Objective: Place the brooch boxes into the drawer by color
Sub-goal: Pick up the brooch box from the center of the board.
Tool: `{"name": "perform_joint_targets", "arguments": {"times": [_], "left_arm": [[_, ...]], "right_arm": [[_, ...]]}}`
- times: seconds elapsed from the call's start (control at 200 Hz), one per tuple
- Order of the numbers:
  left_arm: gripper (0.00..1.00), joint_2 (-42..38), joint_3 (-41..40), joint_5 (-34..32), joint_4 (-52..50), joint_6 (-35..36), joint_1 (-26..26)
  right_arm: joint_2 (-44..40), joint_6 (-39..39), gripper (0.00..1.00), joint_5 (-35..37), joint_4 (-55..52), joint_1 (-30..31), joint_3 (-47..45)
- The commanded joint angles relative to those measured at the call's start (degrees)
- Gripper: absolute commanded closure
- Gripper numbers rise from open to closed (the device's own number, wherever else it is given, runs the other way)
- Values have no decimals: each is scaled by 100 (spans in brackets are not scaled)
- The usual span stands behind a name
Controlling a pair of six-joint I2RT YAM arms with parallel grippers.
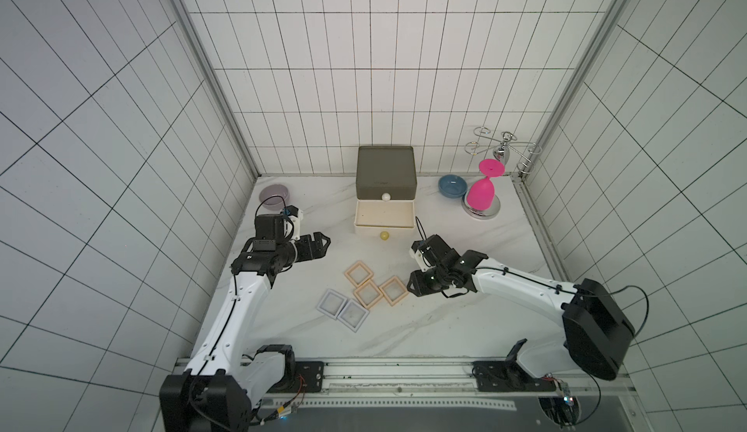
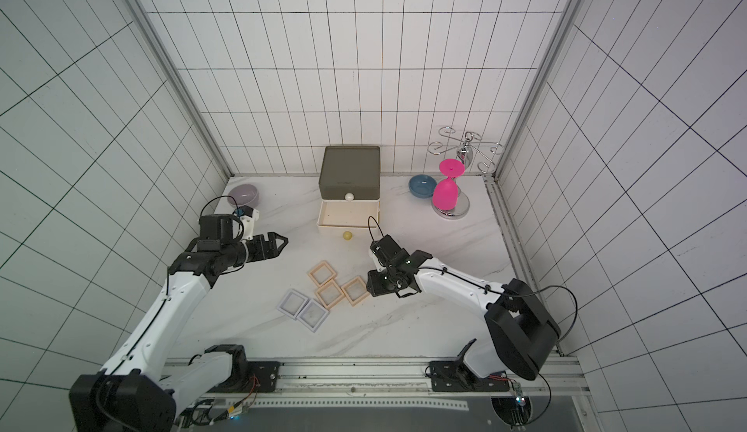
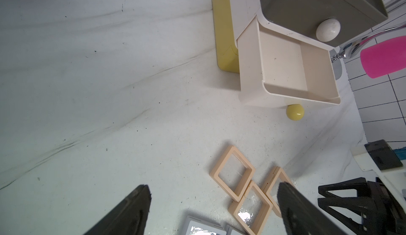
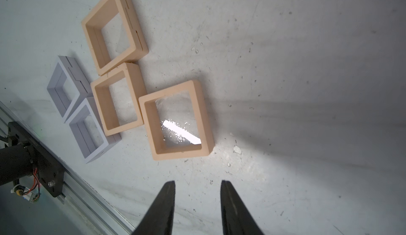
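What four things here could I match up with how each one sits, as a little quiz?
Things:
1. white drawer tier
2. olive-grey drawer tier
3. pink glass
4. peach boxes

States:
A. upside down
B. shut
C. lying flat in a cluster
D. pulled out, empty

Pairs: 1-D, 2-B, 3-A, 4-C

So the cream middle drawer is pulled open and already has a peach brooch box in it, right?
Not quite. The cream middle drawer is pulled open, but it is empty: the left wrist view shows its bare floor. The three peach brooch boxes lie outside it on the tabletop.
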Motion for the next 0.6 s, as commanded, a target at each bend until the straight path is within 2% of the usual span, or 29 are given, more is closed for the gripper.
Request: {"name": "perform_joint_targets", "arguments": {"times": [0.0, 0.055, 0.145, 0.3, 0.425, 0.52, 0.595], "left_arm": [[6, -60, -30, -37, 99, 8, 10], [6, -57, -26, -33, 101, 8, 19], [6, -66, -30, -35, 100, 8, 16], [6, -77, -30, -25, 103, -1, 10], [6, -57, -21, -8, 98, -1, 12], [6, -52, -21, -9, 104, -1, 12], [6, -44, -17, 9, 100, 6, 13]], "right_arm": [[-809, -509, 29, -296, -1333, 90, -84], [-1354, -759, 29, -382, -2534, 89, 56], [-2193, -1585, 29, -501, -4655, 85, 450], [-3263, -2984, 33, -1190, -6884, -154, 793], [-3303, -3981, 39, -1708, -8447, -412, 1169], [-3014, -4463, 48, -1992, -8843, -452, 1229], [-2642, -4736, 51, -2210, -8956, -454, 1343]]}}
